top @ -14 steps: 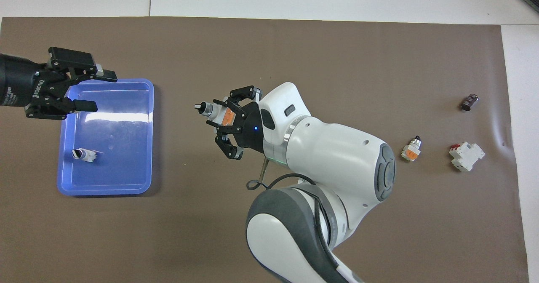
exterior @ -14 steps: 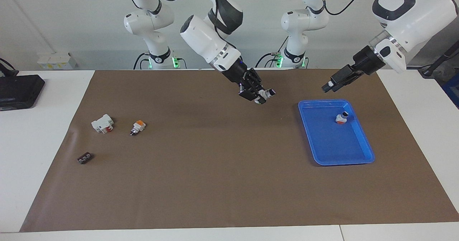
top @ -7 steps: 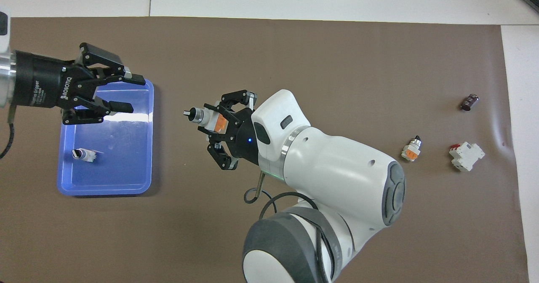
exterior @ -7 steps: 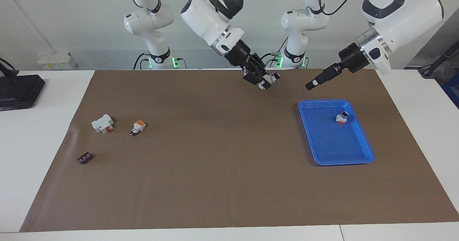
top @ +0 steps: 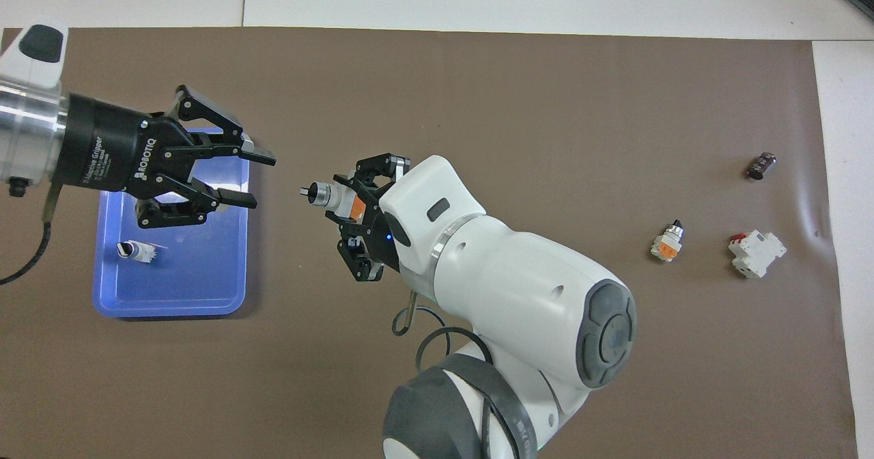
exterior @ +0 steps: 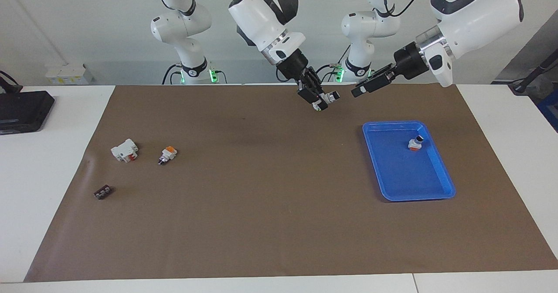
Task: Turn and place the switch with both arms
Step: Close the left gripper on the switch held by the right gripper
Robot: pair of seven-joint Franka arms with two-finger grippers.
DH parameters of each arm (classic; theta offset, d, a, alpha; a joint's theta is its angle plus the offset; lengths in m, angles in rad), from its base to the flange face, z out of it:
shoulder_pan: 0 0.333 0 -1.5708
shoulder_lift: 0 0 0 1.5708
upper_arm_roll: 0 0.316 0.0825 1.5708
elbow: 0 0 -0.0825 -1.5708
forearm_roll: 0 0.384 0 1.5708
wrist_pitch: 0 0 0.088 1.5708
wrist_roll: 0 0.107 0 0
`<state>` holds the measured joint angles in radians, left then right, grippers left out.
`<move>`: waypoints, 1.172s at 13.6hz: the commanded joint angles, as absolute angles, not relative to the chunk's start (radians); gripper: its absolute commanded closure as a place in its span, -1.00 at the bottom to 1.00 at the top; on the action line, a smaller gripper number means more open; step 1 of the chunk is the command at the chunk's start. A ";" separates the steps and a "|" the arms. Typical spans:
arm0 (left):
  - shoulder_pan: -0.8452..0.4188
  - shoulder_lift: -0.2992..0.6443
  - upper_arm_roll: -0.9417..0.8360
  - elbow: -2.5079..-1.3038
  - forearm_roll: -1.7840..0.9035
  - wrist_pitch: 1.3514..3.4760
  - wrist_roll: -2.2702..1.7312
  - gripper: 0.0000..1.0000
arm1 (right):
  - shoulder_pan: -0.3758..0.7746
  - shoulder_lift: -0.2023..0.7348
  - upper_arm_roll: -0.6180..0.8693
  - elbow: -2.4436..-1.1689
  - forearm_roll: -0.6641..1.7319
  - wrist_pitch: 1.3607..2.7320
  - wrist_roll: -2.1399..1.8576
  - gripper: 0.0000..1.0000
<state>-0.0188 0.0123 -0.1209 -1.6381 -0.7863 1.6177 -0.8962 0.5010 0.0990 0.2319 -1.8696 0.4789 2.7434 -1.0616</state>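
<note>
My right gripper [top: 349, 203] [exterior: 319, 100] is shut on a switch [top: 329, 197] [exterior: 330, 97], held up in the air over the brown mat beside the blue tray [top: 184, 278] [exterior: 403, 175]. The switch shows white with an orange face, and its round knob end points at my left gripper [top: 256, 182] [exterior: 355, 93]. That gripper is open, level with the knob and a short gap away, touching nothing. A second switch [top: 134, 250] [exterior: 415, 143] lies in the tray. A third [top: 668, 244] [exterior: 167, 154] lies on the mat toward the right arm's end.
A larger white block with a red part [top: 756, 254] [exterior: 125, 150] and a small dark piece [top: 761, 165] [exterior: 103, 192] lie near the third switch. A black device [exterior: 22, 110] sits off the mat at that end of the table.
The right gripper has kept the switch held up and barely moved. The left gripper has swung in toward the switch's knob, with its fingers narrowing.
</note>
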 commanded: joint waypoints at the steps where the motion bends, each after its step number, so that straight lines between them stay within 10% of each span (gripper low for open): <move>1: -0.017 -0.023 -0.138 -1.693 -0.804 1.614 -0.979 -0.08 | 0.508 0.089 0.233 -1.873 0.405 2.724 -0.979 1.00; 16: -0.075 -0.066 -0.144 -1.802 -0.831 1.755 -0.979 0.27 | 0.508 0.092 0.233 -1.870 0.402 2.726 -0.977 1.00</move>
